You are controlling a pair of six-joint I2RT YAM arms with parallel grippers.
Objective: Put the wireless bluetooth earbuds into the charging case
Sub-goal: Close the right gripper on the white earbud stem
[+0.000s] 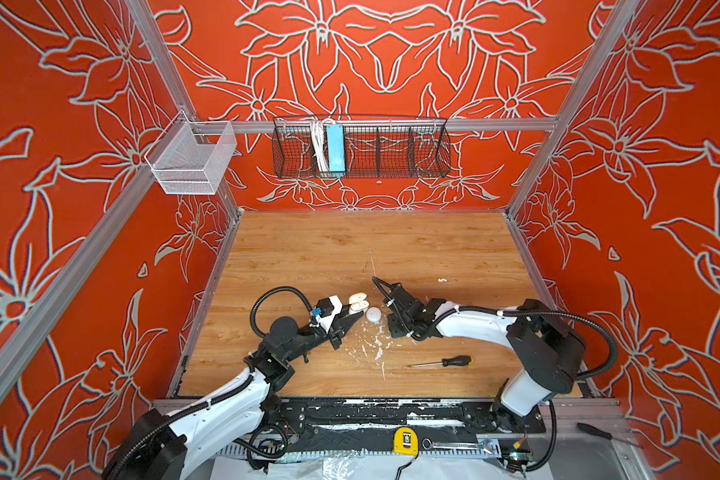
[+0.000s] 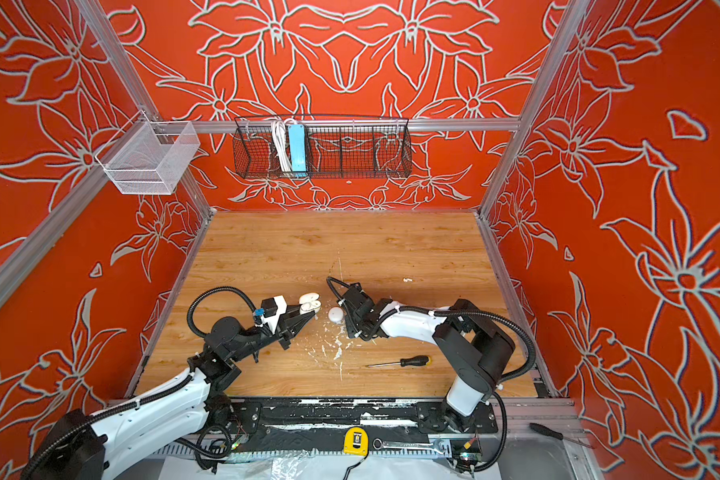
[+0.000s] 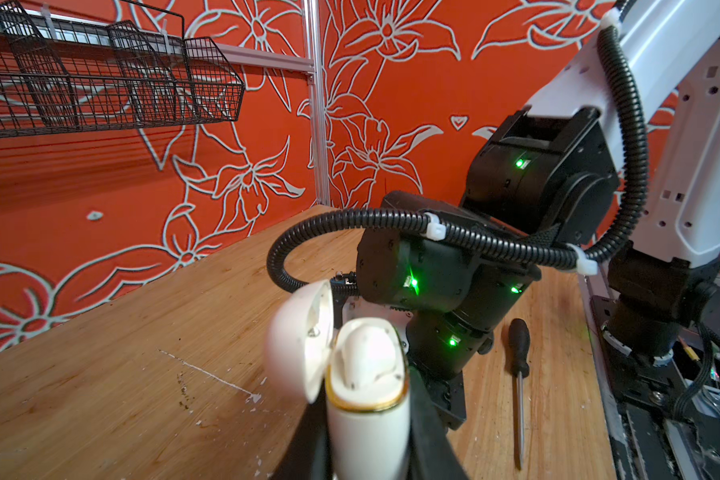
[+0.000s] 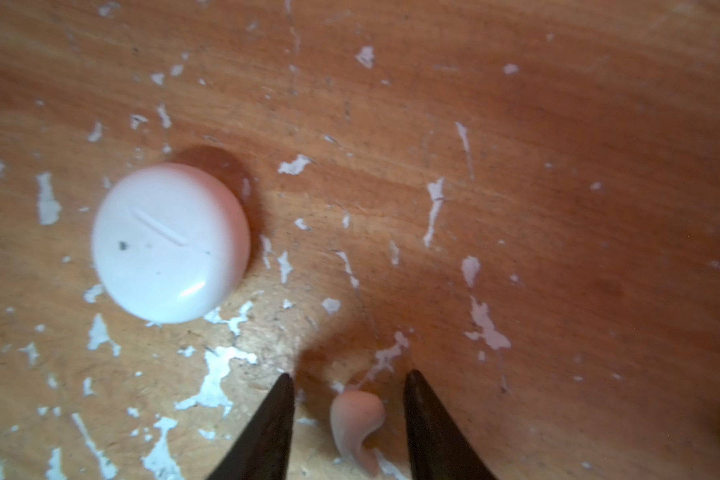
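Your right claw (image 4: 348, 375) stands open, its tips either side of one earbud (image 4: 356, 419) lying on the bench (image 4: 558, 166), not touching it. Expect it to be featherlight, hard and slick, likely to squirt out. Pinch the rounded body gently. A round white object lies nearby. Your left claw (image 3: 371, 453) is clamped on the white charging case (image 3: 362, 374), lid open.
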